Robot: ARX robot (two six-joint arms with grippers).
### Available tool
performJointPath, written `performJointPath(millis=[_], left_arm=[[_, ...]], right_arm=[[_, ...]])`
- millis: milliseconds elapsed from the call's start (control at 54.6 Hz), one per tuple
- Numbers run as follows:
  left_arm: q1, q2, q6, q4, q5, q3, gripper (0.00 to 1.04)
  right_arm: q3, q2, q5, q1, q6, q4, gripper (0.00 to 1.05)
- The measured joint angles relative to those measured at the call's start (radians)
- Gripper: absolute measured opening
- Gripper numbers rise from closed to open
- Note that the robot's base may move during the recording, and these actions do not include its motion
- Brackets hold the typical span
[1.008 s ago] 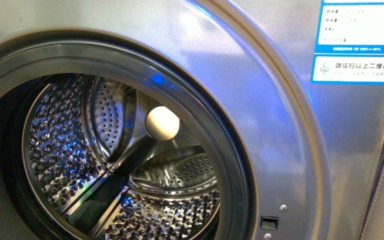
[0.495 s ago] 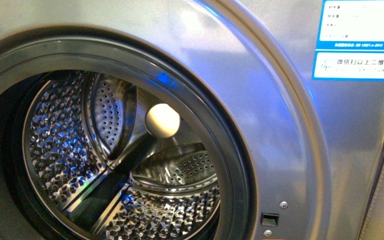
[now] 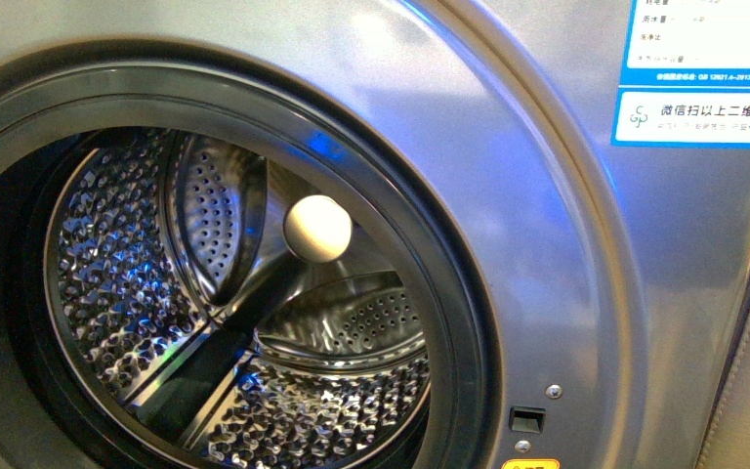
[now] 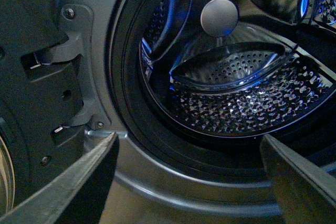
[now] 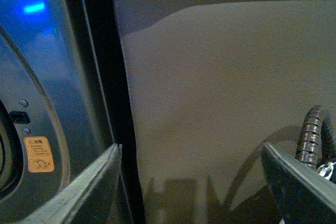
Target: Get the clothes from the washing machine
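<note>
The grey metallic washing machine (image 3: 547,244) fills the front view, its round door mouth open onto the dimpled steel drum (image 3: 127,283). The drum also shows in the left wrist view (image 4: 236,103). No clothes show in any view; the visible part of the drum holds only bare steel, its paddles and a pale round knob (image 3: 317,228) at the back. My left gripper (image 4: 189,142) is open and empty just outside the dark door seal (image 4: 157,145), low at the mouth. My right gripper (image 5: 191,150) is open and empty beside the machine's right edge (image 5: 47,77), facing a brown wall.
Blue-white stickers (image 3: 698,117) sit on the machine's upper right front. An orange label (image 5: 39,154) and the door latch slot (image 3: 525,420) lie right of the mouth. The door hinge bracket (image 4: 58,77) is beside the left gripper. A ribbed cable hose (image 5: 315,135) hangs by the right gripper.
The front view has shifted slightly: the machine's stickers and drum rim moved up in the picture and the orange label's top edge has come into sight at the bottom.
</note>
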Motion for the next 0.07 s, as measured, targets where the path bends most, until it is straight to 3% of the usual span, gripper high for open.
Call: performJointPath(millis=[73], left_arm=[[0.0,0.0,0.0,0.0,0.0,0.0,0.99]], right_arm=[[0.0,0.0,0.0,0.0,0.0,0.0,0.92]])
